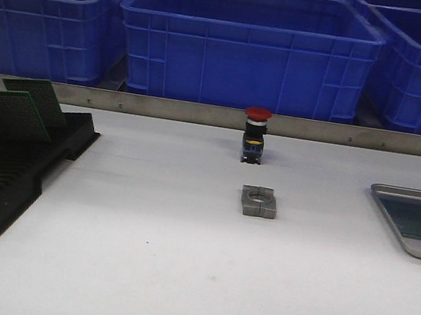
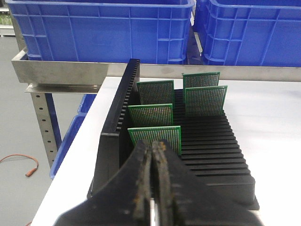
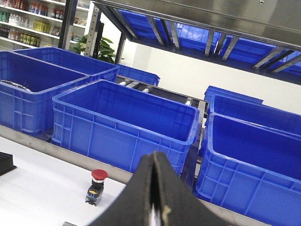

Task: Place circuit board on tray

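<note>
boards (image 2: 155,138) stood in rack (image 1: 11,163) | tray (image 1: 414,224) held one | left gripper (image 2: 153,155), right gripper (image 3: 155,188) pressed together, empty

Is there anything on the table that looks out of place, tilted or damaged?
Two items seem unrelated to the boards: a red-capped push button standing upright mid-table and a grey metal bracket lying flat in front of it. The circuit boards stand in the black rack; no damage visible.

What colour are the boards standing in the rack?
Green, with a fine dotted grid; the circuit boards show best in the left wrist view.
</note>
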`<action>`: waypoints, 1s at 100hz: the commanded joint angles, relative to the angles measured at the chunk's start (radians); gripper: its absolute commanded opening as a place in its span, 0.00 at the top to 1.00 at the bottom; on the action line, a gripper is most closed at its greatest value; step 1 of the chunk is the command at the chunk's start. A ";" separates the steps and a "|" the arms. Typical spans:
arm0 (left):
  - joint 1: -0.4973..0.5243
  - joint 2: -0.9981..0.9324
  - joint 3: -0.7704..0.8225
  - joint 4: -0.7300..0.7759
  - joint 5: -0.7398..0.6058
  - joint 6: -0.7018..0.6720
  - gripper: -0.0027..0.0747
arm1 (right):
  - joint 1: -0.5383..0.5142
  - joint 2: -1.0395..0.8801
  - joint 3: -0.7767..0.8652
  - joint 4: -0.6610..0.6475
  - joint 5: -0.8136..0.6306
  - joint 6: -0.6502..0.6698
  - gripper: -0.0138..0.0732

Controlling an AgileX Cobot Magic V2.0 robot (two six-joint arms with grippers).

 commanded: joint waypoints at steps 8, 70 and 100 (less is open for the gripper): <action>0.001 -0.031 0.048 -0.003 -0.066 -0.012 0.99 | 0.002 -0.008 -0.025 0.031 -0.034 -0.010 0.91; 0.001 -0.031 0.048 -0.003 -0.066 -0.012 0.99 | 0.002 -0.008 -0.025 0.031 -0.034 -0.010 0.91; 0.001 -0.031 0.048 -0.003 -0.066 -0.012 0.99 | 0.091 -0.008 -0.025 0.031 -0.195 -0.043 0.91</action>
